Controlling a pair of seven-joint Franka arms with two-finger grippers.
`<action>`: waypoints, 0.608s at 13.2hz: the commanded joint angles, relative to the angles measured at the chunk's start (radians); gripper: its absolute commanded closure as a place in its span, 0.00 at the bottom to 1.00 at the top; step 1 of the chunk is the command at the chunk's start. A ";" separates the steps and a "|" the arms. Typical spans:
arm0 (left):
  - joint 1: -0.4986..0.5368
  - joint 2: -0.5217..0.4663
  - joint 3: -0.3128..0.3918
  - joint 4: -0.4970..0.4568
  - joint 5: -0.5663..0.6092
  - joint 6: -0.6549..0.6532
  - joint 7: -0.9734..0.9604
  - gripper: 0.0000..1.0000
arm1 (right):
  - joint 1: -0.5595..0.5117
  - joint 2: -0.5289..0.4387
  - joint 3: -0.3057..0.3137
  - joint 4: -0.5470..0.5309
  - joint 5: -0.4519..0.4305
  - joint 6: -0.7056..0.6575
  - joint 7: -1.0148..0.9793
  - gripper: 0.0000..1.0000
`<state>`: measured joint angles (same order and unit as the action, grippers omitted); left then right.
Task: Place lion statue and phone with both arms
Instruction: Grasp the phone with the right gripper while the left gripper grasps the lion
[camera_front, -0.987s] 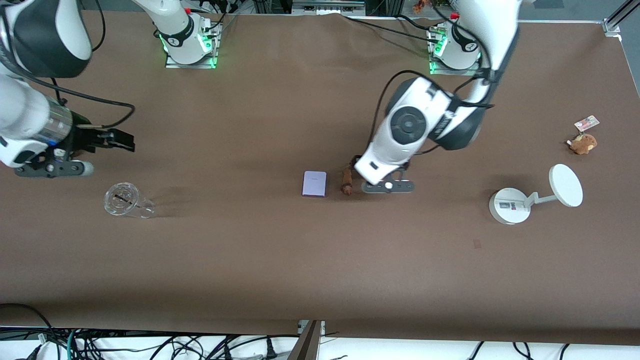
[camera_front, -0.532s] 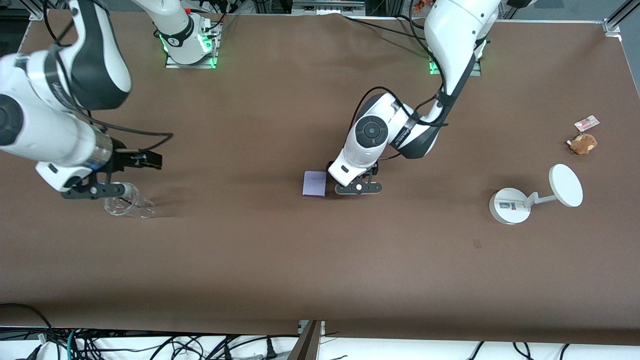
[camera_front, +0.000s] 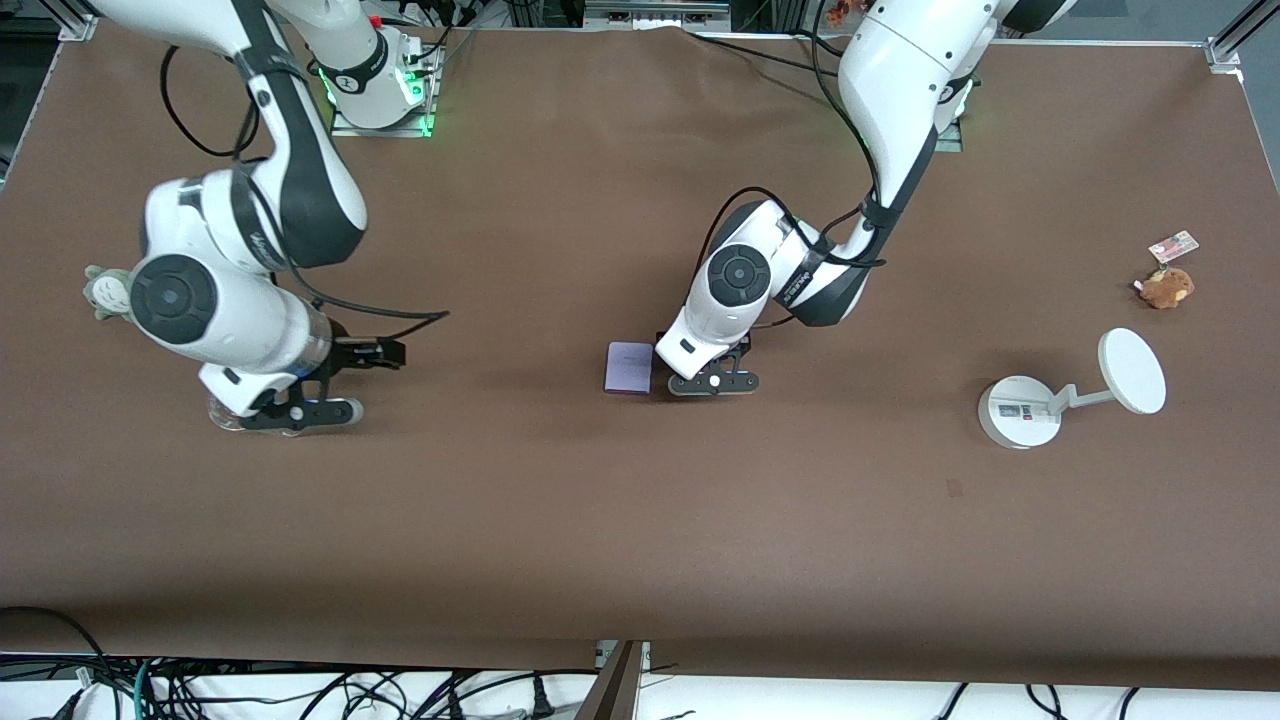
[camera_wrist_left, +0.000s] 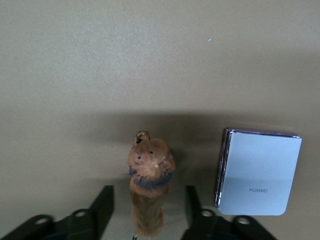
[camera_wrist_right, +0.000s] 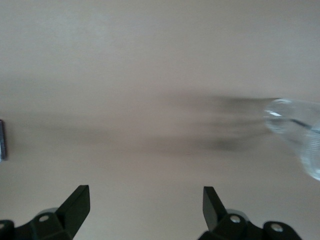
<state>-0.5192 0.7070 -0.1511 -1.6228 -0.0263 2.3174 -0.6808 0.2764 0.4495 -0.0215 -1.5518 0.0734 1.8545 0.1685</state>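
Note:
The lion statue (camera_wrist_left: 148, 187), orange-brown with a dark mane, lies on the brown table between the open fingers of my left gripper (camera_wrist_left: 148, 194). There is a gap on each side and neither finger touches it. In the front view the left gripper (camera_front: 712, 383) is low over the lion and hides it. The pale lavender phone (camera_front: 628, 367) lies flat right beside it, toward the right arm's end, and also shows in the left wrist view (camera_wrist_left: 259, 172). My right gripper (camera_front: 298, 413) is open and empty (camera_wrist_right: 145, 192), well above the table by a clear glass.
A clear glass (camera_front: 220, 412) lies partly under the right gripper and shows in the right wrist view (camera_wrist_right: 300, 127). A grey-green plush (camera_front: 105, 290) sits near the right arm. A white stand (camera_front: 1020, 412) and a brown plush (camera_front: 1165, 287) with a card tag sit toward the left arm's end.
The left gripper moved toward the phone and now straddles the lion. The right arm swung in from the table's end, and its gripper now sits over the glass.

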 joint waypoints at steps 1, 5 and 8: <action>-0.013 0.008 0.013 0.014 0.002 0.004 0.007 0.95 | 0.035 0.050 -0.005 0.025 0.066 0.035 0.043 0.00; 0.034 -0.044 0.022 0.024 0.002 -0.065 0.012 1.00 | 0.122 0.112 -0.006 0.025 0.056 0.129 0.184 0.00; 0.144 -0.161 0.022 0.030 0.002 -0.275 0.162 1.00 | 0.190 0.161 -0.005 0.027 0.066 0.208 0.296 0.00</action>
<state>-0.4505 0.6474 -0.1232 -1.5745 -0.0259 2.1646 -0.6156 0.4278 0.5737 -0.0188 -1.5506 0.1217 2.0263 0.3971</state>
